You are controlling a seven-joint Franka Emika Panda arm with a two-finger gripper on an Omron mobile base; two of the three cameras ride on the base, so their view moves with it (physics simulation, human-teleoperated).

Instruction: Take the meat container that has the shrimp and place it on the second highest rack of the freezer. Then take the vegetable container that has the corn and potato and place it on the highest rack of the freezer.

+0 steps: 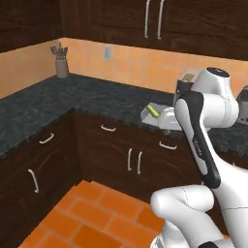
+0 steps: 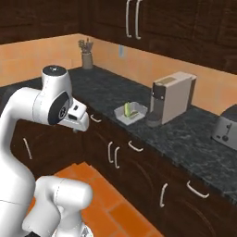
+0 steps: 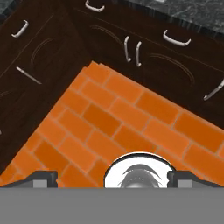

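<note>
The vegetable container (image 1: 163,117) (image 2: 131,113) is a grey tray on the dark counter, next to the coffee machine. The yellow-green corn (image 1: 153,111) (image 2: 129,110) lies in it. I cannot make out the potato. My arm crosses in front of the tray's right end in the left base view. My gripper (image 3: 113,178) is open with nothing between its fingertips (image 3: 43,177). It hangs over the orange brick floor, in front of the lower cabinets and well short of the tray. The meat container, the shrimp and the freezer are out of view.
A beige coffee machine (image 2: 171,97) stands right of the tray and a toaster (image 2: 227,125) further right. A utensil holder (image 1: 61,64) (image 2: 86,56) stands at the back of the L-shaped counter (image 1: 97,99). Dark cabinet doors (image 3: 144,61) with metal handles line the floor corner.
</note>
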